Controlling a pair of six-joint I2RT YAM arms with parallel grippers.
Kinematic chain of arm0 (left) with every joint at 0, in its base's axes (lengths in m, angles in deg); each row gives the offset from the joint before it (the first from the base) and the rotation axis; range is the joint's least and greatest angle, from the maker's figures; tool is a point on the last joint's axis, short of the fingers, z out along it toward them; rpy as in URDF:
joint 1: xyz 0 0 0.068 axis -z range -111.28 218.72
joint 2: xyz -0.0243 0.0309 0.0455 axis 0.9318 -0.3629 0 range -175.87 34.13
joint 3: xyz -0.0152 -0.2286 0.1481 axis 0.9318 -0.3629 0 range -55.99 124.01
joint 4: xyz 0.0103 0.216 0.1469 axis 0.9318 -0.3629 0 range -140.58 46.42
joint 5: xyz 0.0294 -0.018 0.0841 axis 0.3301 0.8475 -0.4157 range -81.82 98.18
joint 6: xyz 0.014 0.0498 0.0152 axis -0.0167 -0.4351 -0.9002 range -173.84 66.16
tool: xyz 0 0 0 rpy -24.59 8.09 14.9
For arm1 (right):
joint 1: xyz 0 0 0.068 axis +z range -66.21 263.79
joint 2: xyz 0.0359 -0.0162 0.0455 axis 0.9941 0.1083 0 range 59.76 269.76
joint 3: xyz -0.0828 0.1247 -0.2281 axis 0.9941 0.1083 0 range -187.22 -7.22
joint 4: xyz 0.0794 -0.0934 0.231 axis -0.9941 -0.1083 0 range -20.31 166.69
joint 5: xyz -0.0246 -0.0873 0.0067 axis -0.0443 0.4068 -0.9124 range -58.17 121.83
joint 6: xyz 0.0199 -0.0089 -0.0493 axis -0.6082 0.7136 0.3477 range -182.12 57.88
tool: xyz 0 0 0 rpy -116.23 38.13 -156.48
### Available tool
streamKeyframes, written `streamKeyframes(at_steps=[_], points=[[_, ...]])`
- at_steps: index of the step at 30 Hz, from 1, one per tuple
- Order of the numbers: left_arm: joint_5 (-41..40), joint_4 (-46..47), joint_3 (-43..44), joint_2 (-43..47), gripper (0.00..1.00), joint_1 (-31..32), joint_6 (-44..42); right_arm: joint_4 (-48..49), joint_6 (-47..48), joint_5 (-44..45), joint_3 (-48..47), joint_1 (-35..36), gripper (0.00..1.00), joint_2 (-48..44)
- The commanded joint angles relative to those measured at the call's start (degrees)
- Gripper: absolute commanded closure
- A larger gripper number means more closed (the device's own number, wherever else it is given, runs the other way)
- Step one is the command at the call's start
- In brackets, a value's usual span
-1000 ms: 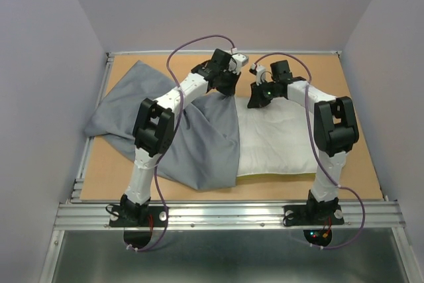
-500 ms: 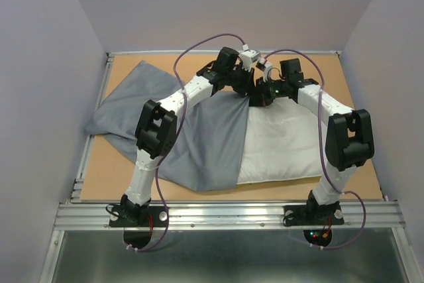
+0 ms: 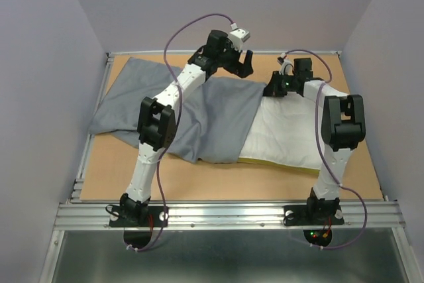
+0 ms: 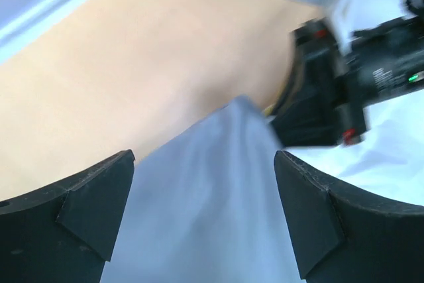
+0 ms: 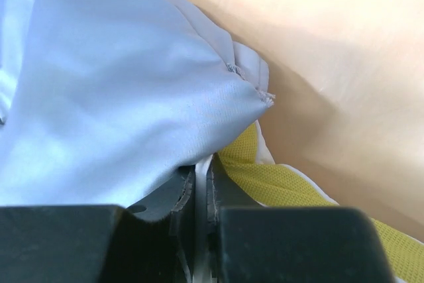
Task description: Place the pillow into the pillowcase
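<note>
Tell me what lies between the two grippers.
A grey corner of the pillowcase, on the table; the left wrist view shows it between the open left gripper and the right gripper.

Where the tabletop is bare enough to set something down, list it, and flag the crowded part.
Widest bare strip of the table: the near edge, in front of the pillowcase and pillow. Narrower one: between pillow and right edge. Crowded: far middle, where the open left gripper and the right gripper, shut on the pillow's corner, sit close.
</note>
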Motion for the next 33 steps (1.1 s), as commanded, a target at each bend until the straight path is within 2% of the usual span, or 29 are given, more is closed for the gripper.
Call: streamKeyframes(at_steps=[1, 2, 3, 4, 6, 7, 9, 10, 11, 13, 15, 16, 18, 19, 21, 22, 26, 30, 33], points=[[-4.8, -5.4, -1.4, 13.2, 0.01, -5.6, -6.2, 7.5, -4.6, 0.9, -7.0, 0.5, 0.83, -2.6], [-5.2, -7.5, -3.7, 15.5, 0.01, -6.1, -7.1, 7.3, -4.5, 1.4, -6.6, 0.4, 0.77, -3.4], [-6.1, -10.7, -6.8, 17.8, 0.02, -6.5, -8.6, 6.8, -2.8, 2.4, -5.8, 0.5, 0.65, -4.6], [-7.5, -11.6, -15.4, 23.3, 0.05, -6.9, -8.8, 6.1, -1.7, 3.9, -4.6, 0.5, 0.42, -7.4], [-7.3, -11.3, -26.2, 29.5, 0.09, -7.5, -8.3, -0.1, 3.8, 6.4, -4.4, 0.4, 0.28, -9.6], [-6.0, -10.9, -36.6, 32.3, 0.11, -7.5, -7.3, -2.7, 5.8, 7.9, -4.8, 0.4, 0.23, -10.8], [-3.4, -9.2, -46.5, 41.1, 0.2, -7.4, -6.1, -8.5, 14.3, 13.3, -6.0, 0.4, 0.22, -13.5], [-2.2, -5.7, -56.0, 47.4, 0.22, -7.2, -5.3, -13.8, 17.0, 16.4, -5.9, 0.3, 0.22, -15.5], [-1.8, -4.0, -60.1, 50.3, 0.22, -7.0, -5.0, -16.0, 22.7, 16.9, -4.6, 0.4, 0.22, -17.2], [-2.3, -0.2, -68.7, 55.8, 0.22, -6.2, -5.4, -22.1, 27.9, 15.9, -2.3, 0.5, 0.2, -20.8], [-3.7, 1.5, -71.5, 61.6, 0.17, -6.2, -5.3, -28.8, 33.7, 11.6, 0.9, 1.2, 0.17, -26.4], [-4.7, 1.7, -72.8, 63.0, 0.11, -6.3, -5.5, -30.8, 35.2, 9.9, 2.2, 2.2, 0.16, -28.4], [-4.7, 1.8, -73.1, 65.5, 0.07, -6.6, -5.5, -33.7, 38.3, 10.0, 5.4, 5.4, 0.11, -34.0], [-4.3, 1.9, -72.9, 66.2, 0.03, -7.1, -5.3, -34.2, 39.3, 12.4, 10.8, 10.1, 0.08, -36.3], [-2.5, 1.8, -72.9, 66.6, 0.01, -7.7, -5.0, -33.1, 42.0, 16.3, 17.3, 16.0, 0.03, -40.9], [-1.2, 1.9, -73.4, 67.1, 0.01, -7.9, -5.1, -29.9, 42.2, 18.4, 23.6, 21.2, 0.02, -45.0], [-0.2, 5.3, -77.9, 72.7, 0.01, -7.8, -7.5, -21.4, 43.6, 29.6, 37.5, 30.0, 0.0, -51.5], [-2.8, 6.0, -80.1, 75.6, 0.01, -7.7, -10.8, -10.2, 42.8, 37.7, 44.2, 35.9, 0.0, -49.7], [-3.0, 5.3, -80.9, 76.2, 0.01, -7.6, -14.4, -4.0, 42.0, 44.8, 45.1, 37.1, 0.0, -43.0]])
